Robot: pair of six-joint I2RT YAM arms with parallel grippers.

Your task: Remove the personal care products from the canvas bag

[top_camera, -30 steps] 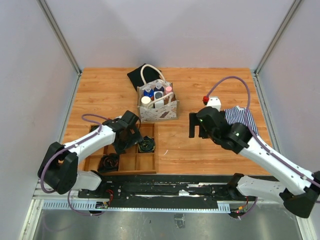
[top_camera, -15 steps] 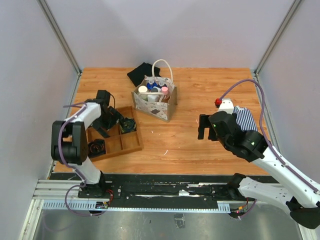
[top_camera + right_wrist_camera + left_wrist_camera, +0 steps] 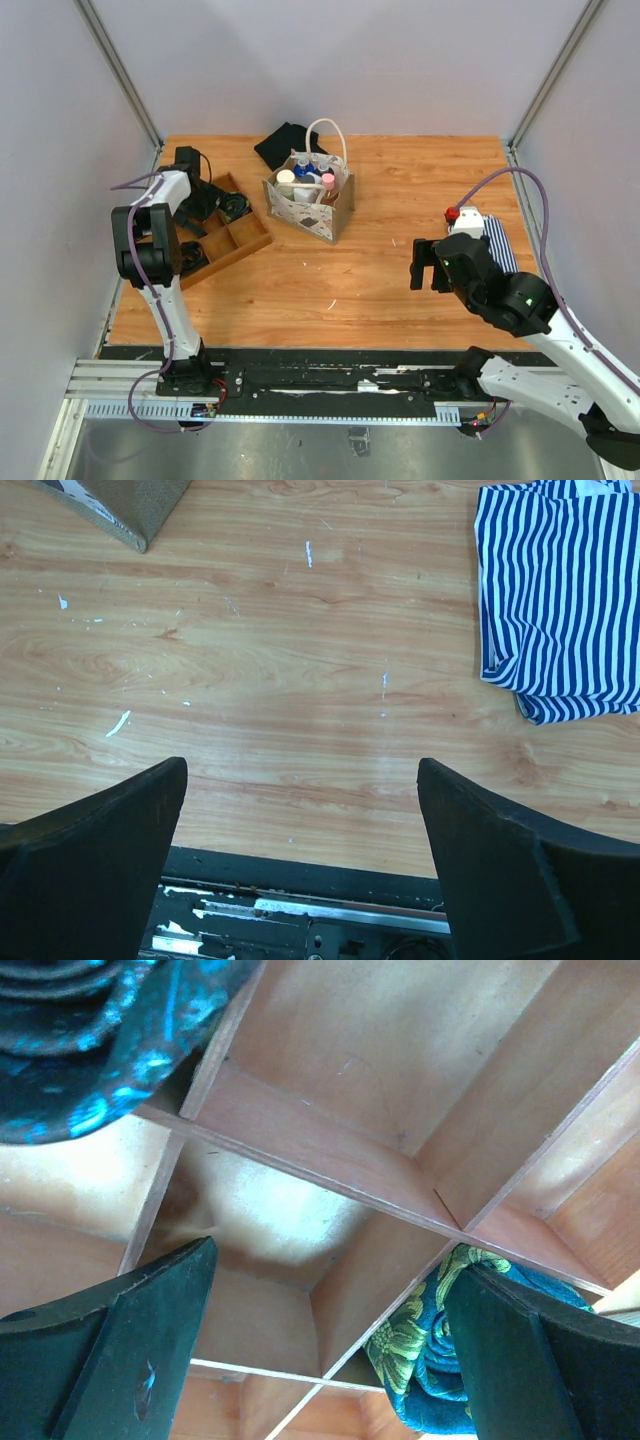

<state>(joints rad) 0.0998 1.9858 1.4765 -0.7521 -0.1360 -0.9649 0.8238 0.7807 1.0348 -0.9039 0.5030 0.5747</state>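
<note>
- Wooden table (image 3: 380, 290) is closed in by pale grey walls on three sides, with both arms bolted at its near edge.
- The left claw (image 3: 320, 1360) is spread wide, and nothing is held between its dark fingers (image 3: 120, 1350).
- It is hung low over the tray (image 3: 300, 1150), above a bare compartment where thin dividers cross.
- A rolled teal cloth (image 3: 80, 1040) is lodged in a compartment at the upper left of the wrist view, and a second roll (image 3: 415, 1360) is tucked just beside the right finger.
- From above, the tray is seen at the table's far left, turned at an angle.
- The right claw (image 3: 300, 860) is likewise held apart and empty, over bare, scuffed wood on the right half of the table.
- A folded striped cloth (image 3: 560, 590) is laid flat beyond it, to the right.
- The bag (image 3: 310, 215) is stood at the far middle of the table, right of the tray, and is touched by neither claw.
- The bottles (image 3: 305, 182) are packed upright inside it (cream, pink and blue caps can be made out), under a white loop handle.
- A black cloth (image 3: 280, 145) is spread just behind the bag.
</note>
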